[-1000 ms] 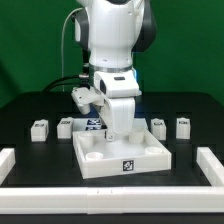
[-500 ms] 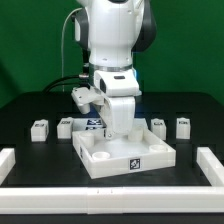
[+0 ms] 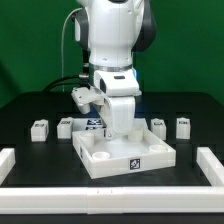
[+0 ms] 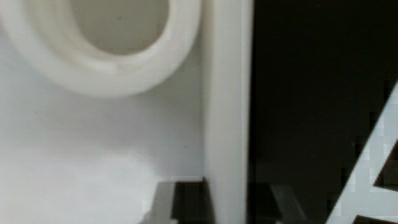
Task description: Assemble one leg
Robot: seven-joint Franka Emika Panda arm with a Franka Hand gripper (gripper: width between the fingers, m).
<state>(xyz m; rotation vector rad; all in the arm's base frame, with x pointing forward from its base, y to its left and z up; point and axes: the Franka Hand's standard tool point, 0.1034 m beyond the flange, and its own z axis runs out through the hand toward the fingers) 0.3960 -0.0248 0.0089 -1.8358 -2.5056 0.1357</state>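
Four small white legs stand in a row on the black table behind the tray: two at the exterior view's left (image 3: 40, 128) (image 3: 65, 126) and two at its right (image 3: 158, 126) (image 3: 183, 125). The large white square tray-like piece (image 3: 125, 155) lies in front of them, turned slightly askew. My gripper (image 3: 120, 130) is lowered onto the tray's far wall. In the wrist view my gripper (image 4: 231, 205) has one dark finger (image 4: 185, 205) on each side of the tray's wall (image 4: 228, 100) and grips it. A round corner socket (image 4: 116, 40) lies close by. It holds no leg.
Low white rails border the table at the exterior view's left (image 3: 8, 160), right (image 3: 213, 162) and front (image 3: 110, 190). The marker board (image 3: 93, 124) lies behind the tray beside the arm. A white slanted edge (image 4: 377, 150) shows across the black table in the wrist view.
The tray turned a little between one second ago and half a second ago, its front tag shifting right and up. Nothing has moved since.
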